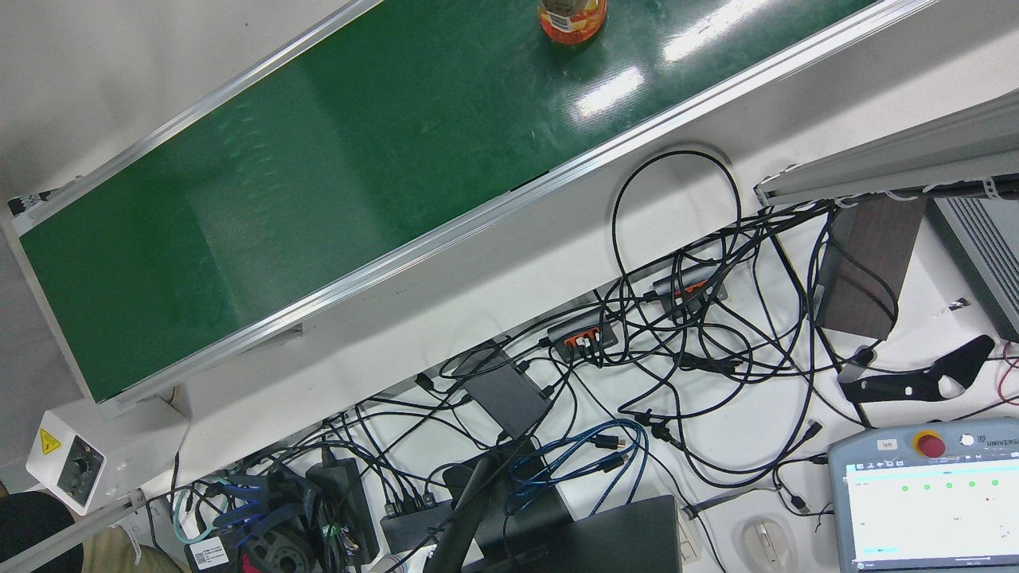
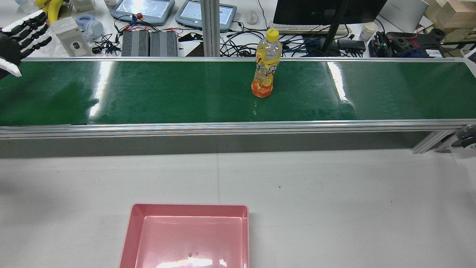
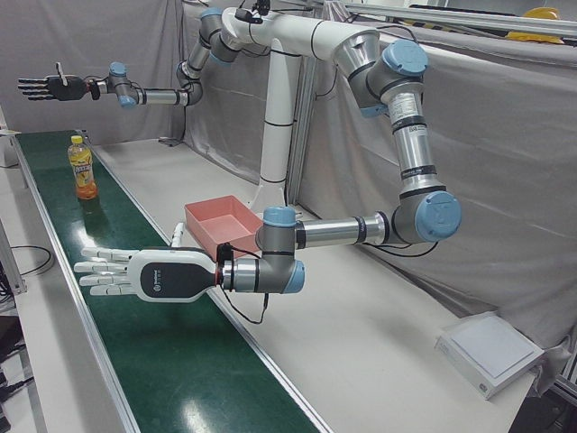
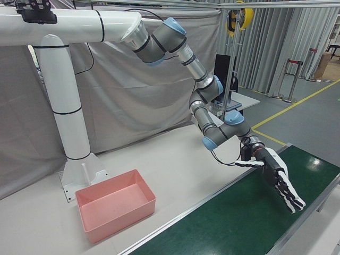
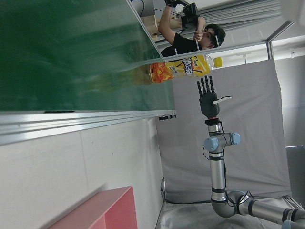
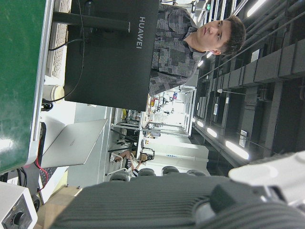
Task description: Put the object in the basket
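A yellow-capped orange drink bottle (image 2: 265, 67) stands upright on the green conveyor belt (image 2: 148, 93), about midway across its width. It also shows in the front view (image 1: 571, 20), left-front view (image 3: 83, 167) and left hand view (image 5: 183, 69). The pink basket (image 2: 187, 207) sits empty on the white table; it also shows in the left-front view (image 3: 221, 216) and right-front view (image 4: 122, 220). My left hand (image 2: 18, 33) is open and empty above the belt's left end, far from the bottle (image 3: 135, 275). My right hand (image 4: 279, 180) is open and empty over the other end (image 3: 54, 87).
Beyond the belt a desk holds cables, teach pendants (image 2: 143, 9), a monitor (image 2: 327, 11) and boxes. An aluminium post (image 2: 210, 28) stands behind the belt. A person (image 5: 190, 36) stands past the belt. Metal rails (image 2: 223, 128) edge the belt.
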Controlling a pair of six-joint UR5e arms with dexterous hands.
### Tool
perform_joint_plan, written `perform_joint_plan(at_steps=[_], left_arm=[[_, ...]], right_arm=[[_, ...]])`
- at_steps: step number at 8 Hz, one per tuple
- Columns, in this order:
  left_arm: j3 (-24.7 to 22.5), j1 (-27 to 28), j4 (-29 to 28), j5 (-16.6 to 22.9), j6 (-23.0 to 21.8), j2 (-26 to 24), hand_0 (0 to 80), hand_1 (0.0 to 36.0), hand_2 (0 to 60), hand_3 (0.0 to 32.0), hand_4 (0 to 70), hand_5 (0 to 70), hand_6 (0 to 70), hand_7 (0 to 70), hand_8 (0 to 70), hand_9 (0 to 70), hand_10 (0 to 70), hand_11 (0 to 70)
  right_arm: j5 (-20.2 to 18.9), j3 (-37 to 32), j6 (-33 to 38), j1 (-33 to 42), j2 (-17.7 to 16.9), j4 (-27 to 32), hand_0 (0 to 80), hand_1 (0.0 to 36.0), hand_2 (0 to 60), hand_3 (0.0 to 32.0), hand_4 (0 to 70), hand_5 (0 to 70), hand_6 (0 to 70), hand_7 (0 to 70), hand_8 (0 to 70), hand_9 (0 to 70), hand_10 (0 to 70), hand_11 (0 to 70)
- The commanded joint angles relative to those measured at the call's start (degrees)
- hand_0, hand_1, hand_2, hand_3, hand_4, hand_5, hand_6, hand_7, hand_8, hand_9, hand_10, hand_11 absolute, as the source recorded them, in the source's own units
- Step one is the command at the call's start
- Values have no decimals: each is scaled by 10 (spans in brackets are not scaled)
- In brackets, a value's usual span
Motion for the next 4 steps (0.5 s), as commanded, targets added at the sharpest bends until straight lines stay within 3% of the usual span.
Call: perform_joint_plan(at_steps=[1, 4], left_arm=[[0, 0, 0, 0, 0, 0, 554, 83, 0, 28, 72, 70, 0, 0, 0, 0, 39, 73], [0, 0, 0, 0, 0, 0, 557, 84, 0, 24, 73, 71, 0, 0, 0, 0, 35, 69]], right_arm=[[0, 0, 1, 0, 0, 0, 0, 0, 0, 0, 0, 0, 0, 0, 0, 0, 0, 0], [0, 0, 1, 0, 0, 0, 0, 0, 0, 0, 0, 0, 0, 0, 0, 0, 0, 0]])
